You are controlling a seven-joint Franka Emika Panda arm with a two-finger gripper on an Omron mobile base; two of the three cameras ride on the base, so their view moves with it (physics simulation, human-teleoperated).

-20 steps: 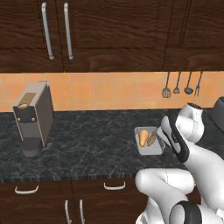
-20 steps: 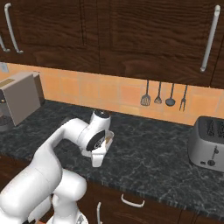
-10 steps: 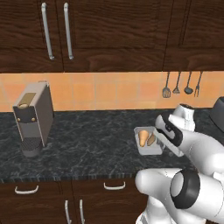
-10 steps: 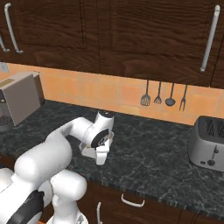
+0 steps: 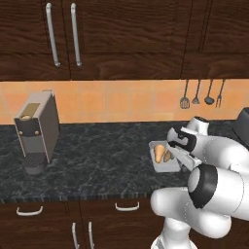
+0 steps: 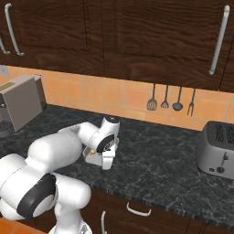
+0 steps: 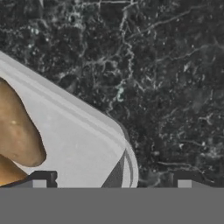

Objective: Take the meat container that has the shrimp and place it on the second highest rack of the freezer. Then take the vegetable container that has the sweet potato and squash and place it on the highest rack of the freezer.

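Dark marbled stone forms the counter [image 5: 97, 151], which runs the full width under an orange tiled backsplash [image 5: 121, 102] and dark wood cabinets [image 5: 121, 34] with long metal bar handles. Broad bare stone is left between the coffee machine [image 5: 36, 131] at the left and the grey tray [image 5: 163, 164] — the vegetable container — which lies near the counter's front edge. More bare stone stretches in the right base view from the tray [image 6: 93, 157] to the toaster [image 6: 218, 148]. Utensils [image 6: 171, 98] hang on the backsplash, well behind the tray.

Compared with a second ago, the arm is seen lower and further forward over the tray, its elbow swung closer to the cameras; the tray and appliances lie as they did.

The tray is a smooth pale grey rectangle with rounded corners and a raised rim. In it lie the pale tan squash [image 5: 158, 152], pear-shaped, and beside it the orange-brown sweet potato [image 5: 168, 156], the two just touching as far as can be told. In the hand view a rounded tray corner [image 7: 127, 148] is straddled by the gripper [image 7: 113, 183] — its fingers spread wide, one tip [image 7: 39, 181] over the tray floor near an orange-brown vegetable, the other [image 7: 186, 181] over the bare stone. Nothing is pinched.
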